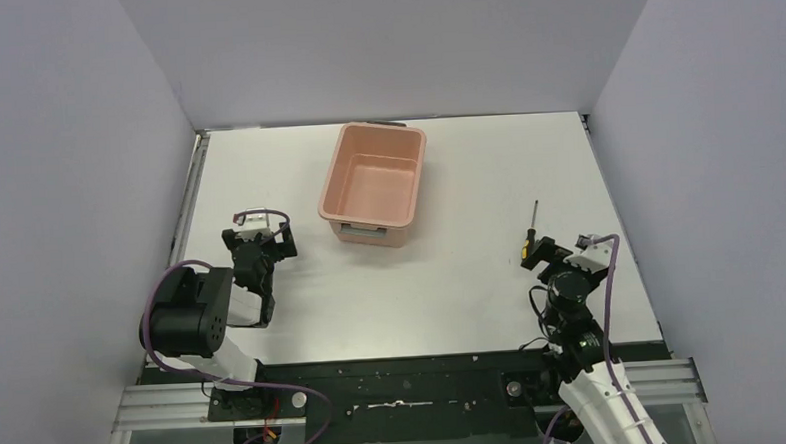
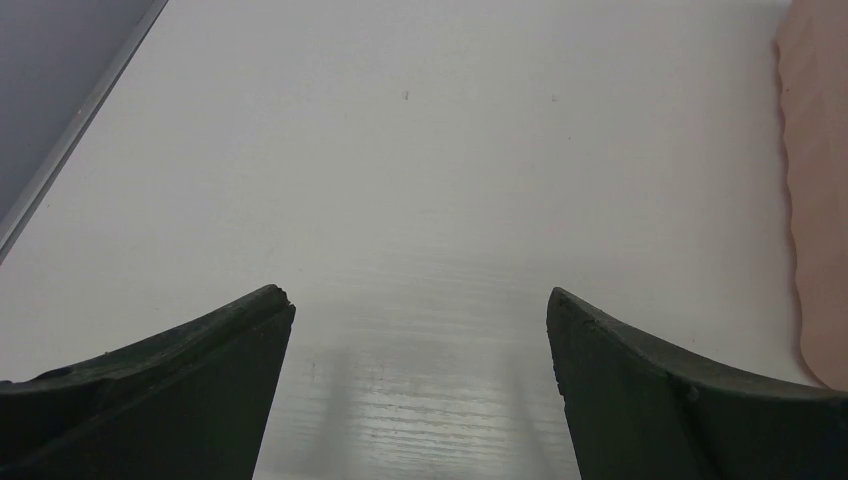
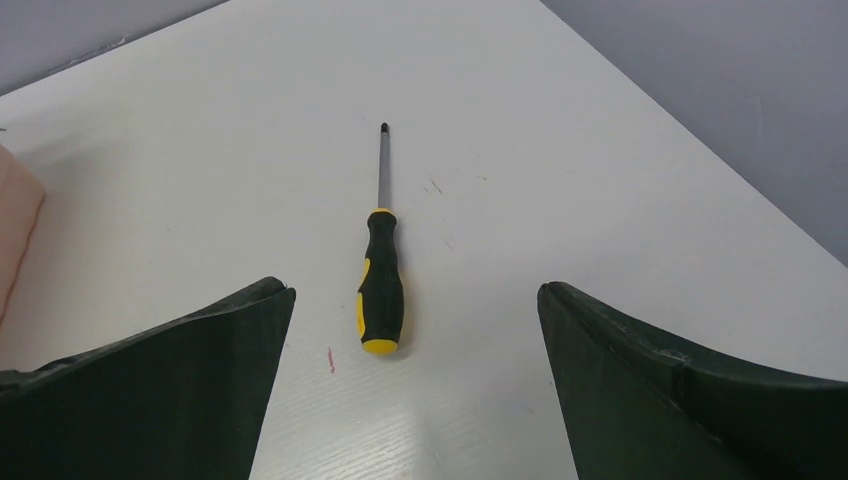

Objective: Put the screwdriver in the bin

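lining up: your right gripper (image 3: 415, 300), jaws spread and empty, frames the screwdriver (image 3: 380, 275) at center frame; left gripper (image 2: 420, 310) idles open beside the bin (image 1: 372, 183).

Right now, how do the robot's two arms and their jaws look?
The left arm and right arm are black, each with a white lower link. Both carry looping purple cables. The jaws are dark, curved wedges tapering to blunt tips.
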You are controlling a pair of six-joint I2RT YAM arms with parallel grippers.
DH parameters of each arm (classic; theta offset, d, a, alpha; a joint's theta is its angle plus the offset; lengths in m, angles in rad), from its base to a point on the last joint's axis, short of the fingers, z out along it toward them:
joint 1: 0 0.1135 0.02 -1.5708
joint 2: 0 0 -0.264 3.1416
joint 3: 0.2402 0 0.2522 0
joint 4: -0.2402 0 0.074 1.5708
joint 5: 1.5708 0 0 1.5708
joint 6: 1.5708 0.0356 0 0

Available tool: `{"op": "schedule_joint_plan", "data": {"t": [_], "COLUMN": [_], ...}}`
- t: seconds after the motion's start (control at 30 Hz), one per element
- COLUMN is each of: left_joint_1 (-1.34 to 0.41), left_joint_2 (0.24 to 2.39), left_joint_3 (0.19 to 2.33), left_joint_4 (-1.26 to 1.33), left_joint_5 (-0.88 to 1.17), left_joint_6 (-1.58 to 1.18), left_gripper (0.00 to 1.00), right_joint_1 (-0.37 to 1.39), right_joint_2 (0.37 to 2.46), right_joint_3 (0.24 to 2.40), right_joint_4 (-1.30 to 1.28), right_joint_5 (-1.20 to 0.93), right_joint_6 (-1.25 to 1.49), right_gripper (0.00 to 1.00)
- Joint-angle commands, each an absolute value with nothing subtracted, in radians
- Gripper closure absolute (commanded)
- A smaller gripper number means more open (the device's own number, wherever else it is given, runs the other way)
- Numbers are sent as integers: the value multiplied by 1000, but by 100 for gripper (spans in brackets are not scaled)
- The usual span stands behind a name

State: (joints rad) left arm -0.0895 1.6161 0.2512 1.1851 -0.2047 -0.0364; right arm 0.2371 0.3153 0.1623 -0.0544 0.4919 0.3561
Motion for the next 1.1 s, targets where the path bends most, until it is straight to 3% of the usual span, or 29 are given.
{"op": "schedule_joint_plan", "data": {"t": [0.0, 0.13, 0.33, 0.57, 0.7, 0.83, 1.07], "left_joint_1": [-84, -84, -83, -84, -84, -83, -84], "left_joint_2": [1609, 1610, 1610, 1610, 1609, 1609, 1609], "left_joint_3": [252, 252, 252, 252, 252, 252, 252], "left_joint_4": [1212, 1212, 1213, 1213, 1212, 1212, 1213], "left_joint_5": [-190, -190, -190, -190, -190, -190, -190], "left_joint_6": [-24, -25, -24, -24, -25, -24, -23], "left_gripper": [3, 3, 3, 3, 3, 3, 3], "right_joint_1": [241, 240, 234, 131, 41, 36, 30], "right_joint_2": [350, 451, 828, 1274, 1469, 1607, 1690], "right_joint_3": [205, 341, 717, 1080, 1118, 1101, 993], "right_joint_4": [-13, -60, -273, -528, -516, -471, -399], "right_joint_5": [519, 530, 543, 307, 85, 64, 80], "right_joint_6": [368, 379, 359, 309, 291, 287, 305], "right_gripper": [0, 0, 0, 0, 4, 11, 35]}}
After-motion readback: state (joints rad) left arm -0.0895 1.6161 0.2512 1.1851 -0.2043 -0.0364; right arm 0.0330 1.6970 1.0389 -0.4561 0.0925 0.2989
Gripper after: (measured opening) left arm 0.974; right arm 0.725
